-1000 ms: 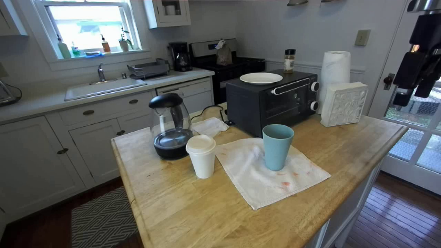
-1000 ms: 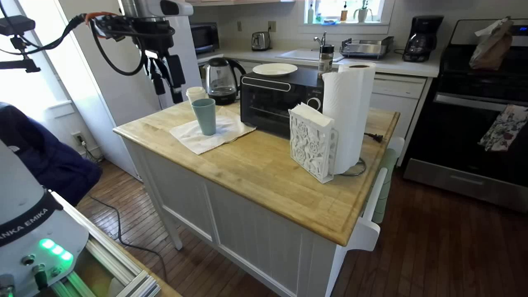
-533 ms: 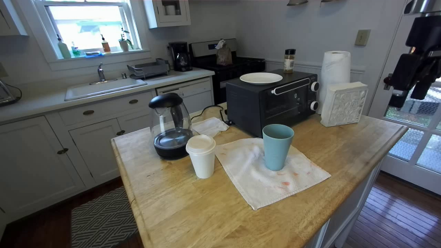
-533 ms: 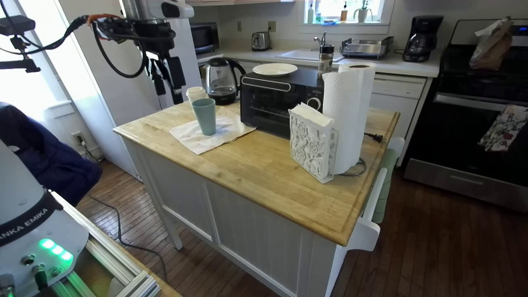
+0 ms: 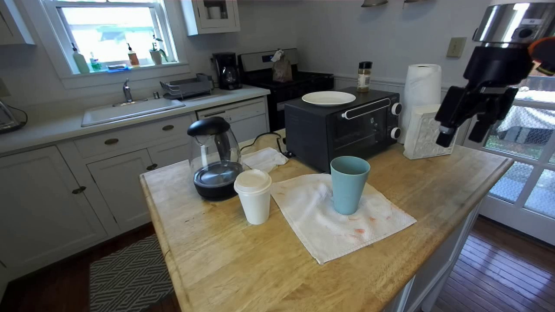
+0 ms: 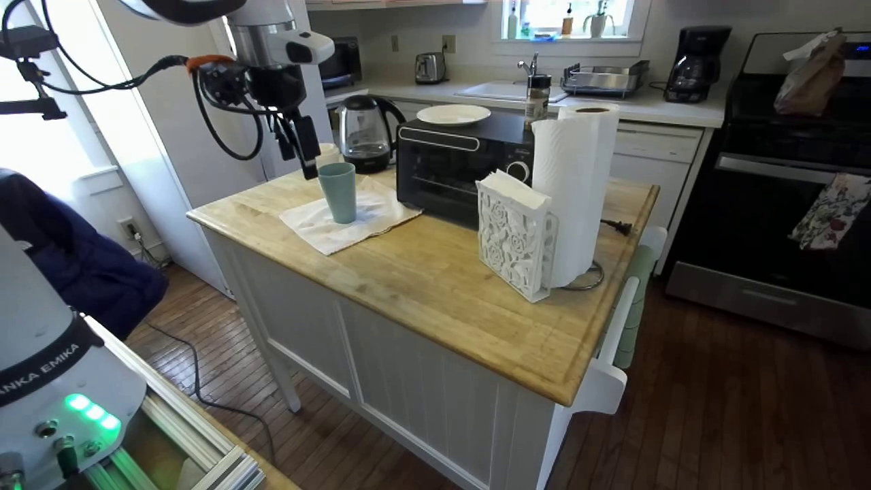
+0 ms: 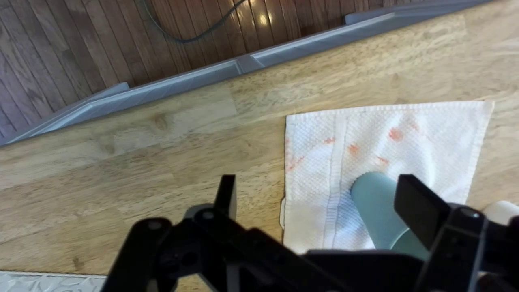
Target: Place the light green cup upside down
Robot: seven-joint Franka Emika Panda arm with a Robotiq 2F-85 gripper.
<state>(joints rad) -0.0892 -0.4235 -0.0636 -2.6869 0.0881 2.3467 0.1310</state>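
Observation:
The light green cup (image 5: 349, 186) stands upright, mouth up, on a stained white towel (image 5: 321, 242) on the wooden island. It also shows in an exterior view (image 6: 338, 197) and in the wrist view (image 7: 377, 211), where a finger (image 7: 419, 207) covers part of its rim side. My gripper (image 5: 461, 135) is open and empty, above the island and apart from the cup. In the wrist view the gripper (image 7: 318, 194) has its fingers wide apart, with the cup seen below toward the right finger. A smaller white lidded cup (image 5: 255, 197) stands beside the towel.
A glass kettle (image 5: 217, 169) stands behind the white cup. A black toaster oven (image 5: 308, 134) with a white plate (image 5: 328, 98) and a spice jar (image 5: 364, 78) on top is behind the towel. A napkin holder (image 6: 512, 238) and a paper towel roll (image 6: 578, 197) stand beside the oven.
My gripper has come lower and moved over the island, leftward in an exterior view and rightward in an exterior view, closer to the light green cup. The cups and towel have not moved.

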